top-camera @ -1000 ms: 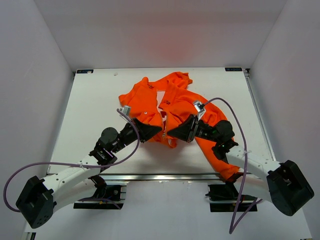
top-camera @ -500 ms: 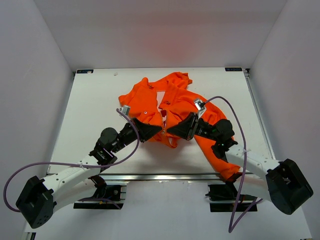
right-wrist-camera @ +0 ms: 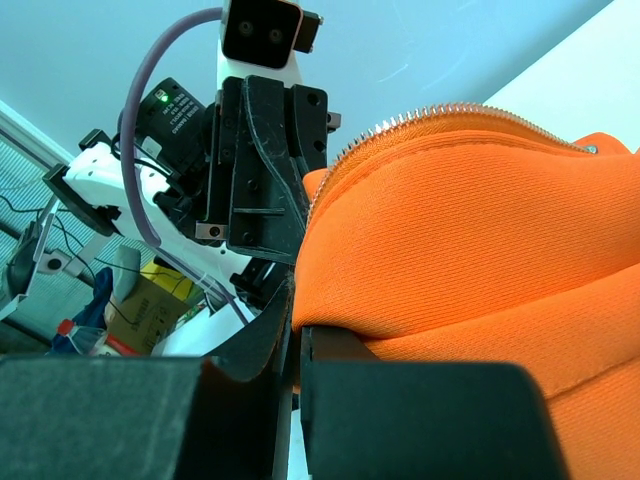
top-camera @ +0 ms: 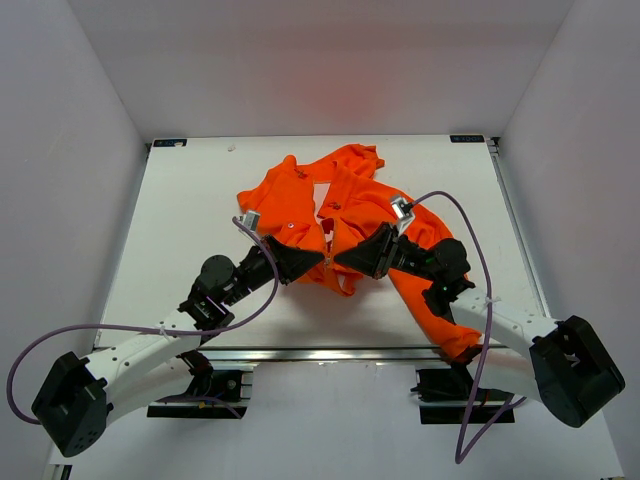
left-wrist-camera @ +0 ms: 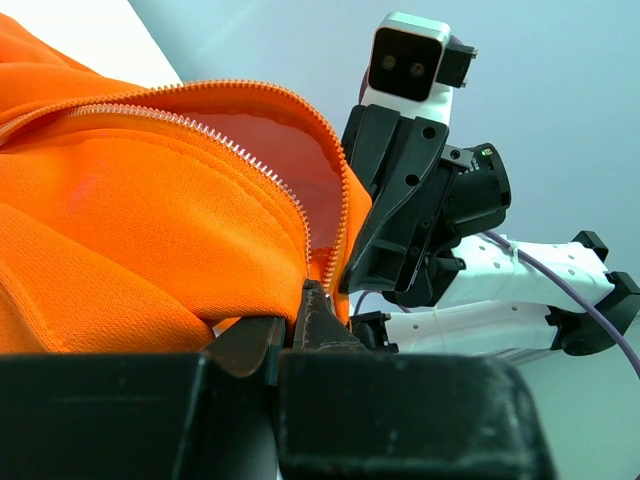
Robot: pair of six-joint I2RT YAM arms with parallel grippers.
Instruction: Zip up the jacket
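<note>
Left gripper point(top-camera: 318, 262); right gripper point(top-camera: 343, 266); jacket point(top-camera: 288, 196) between

Left claw point(left-wrist-camera: 305, 328) pinches the orange jacket point(left-wrist-camera: 120, 250) at the foot of its open zipper point(left-wrist-camera: 255, 170); just beside it, the right claw point(left-wrist-camera: 352, 278) closes on the zipper's edge.

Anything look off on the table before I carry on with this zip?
The bright orange fabric jacket lies bunched and twisted rather than flat, and its sleeve trails to the white table's near edge by the right arm. Both the left pincer and right pincer pinch its open zipper edges.
</note>
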